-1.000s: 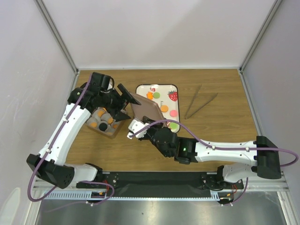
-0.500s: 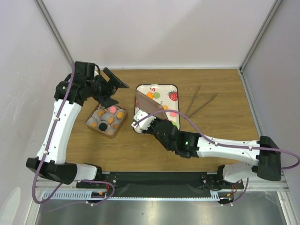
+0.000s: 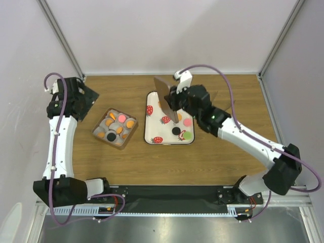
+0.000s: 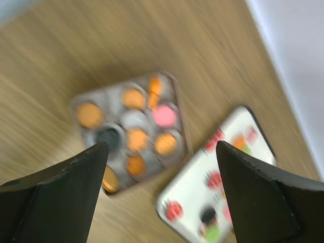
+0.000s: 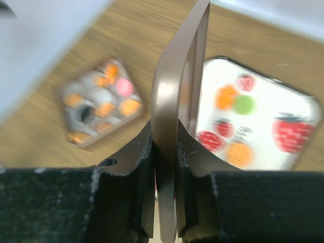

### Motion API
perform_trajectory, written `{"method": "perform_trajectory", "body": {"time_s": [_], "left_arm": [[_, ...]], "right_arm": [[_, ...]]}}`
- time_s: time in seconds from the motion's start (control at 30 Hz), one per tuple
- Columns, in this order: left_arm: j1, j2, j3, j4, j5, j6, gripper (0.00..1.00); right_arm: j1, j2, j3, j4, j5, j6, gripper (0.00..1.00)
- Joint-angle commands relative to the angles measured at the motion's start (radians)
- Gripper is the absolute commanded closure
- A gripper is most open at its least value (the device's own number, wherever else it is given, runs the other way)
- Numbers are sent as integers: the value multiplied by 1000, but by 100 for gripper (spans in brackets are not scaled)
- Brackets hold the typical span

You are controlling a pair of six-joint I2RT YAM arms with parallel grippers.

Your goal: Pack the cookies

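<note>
Hiding part of tray (image 3: 154,130): brown lid (image 3: 164,96) | cookies (image 4: 136,139) blurred

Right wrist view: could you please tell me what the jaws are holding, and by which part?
A thin brown panel, clamped by its near edge in the right gripper.

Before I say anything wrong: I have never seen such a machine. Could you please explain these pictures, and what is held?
These are two robot arms bolted at the near edge of the table. One picture looks down from above. The other two come from a camera on each wrist, so the dark shapes below are that arm's own fingers. On the wood lie a small box of round cookies and a strawberry-patterned tray with a few more. The left pincer is open and holds nothing. The right pincer is shut on a thin brown panel, standing on edge in its grip. It may be the box's lid.
</note>
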Motion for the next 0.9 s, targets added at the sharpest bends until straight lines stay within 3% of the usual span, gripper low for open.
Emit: {"method": "perform_trajectory", "body": {"time_s": [0.0,0.13,0.43,0.63,0.87], "left_arm": [[113,-14,-110,130,-155,106,7],[209,45,-201,207,-115,129,10],[230,280,-233,296,-128,118,16],[240,387,-267,325,-121,68,23],[240,388,-363,352,-80,-6,29]], "right_arm": [[-75,58,58,144,-296,333,100],[-156,158,52,331,-487,574,100],[-167,400,-10,776,-529,949,100],[-173,521,-29,973,-549,1051,100],[-196,578,-66,1085,-549,1122,100]]}}
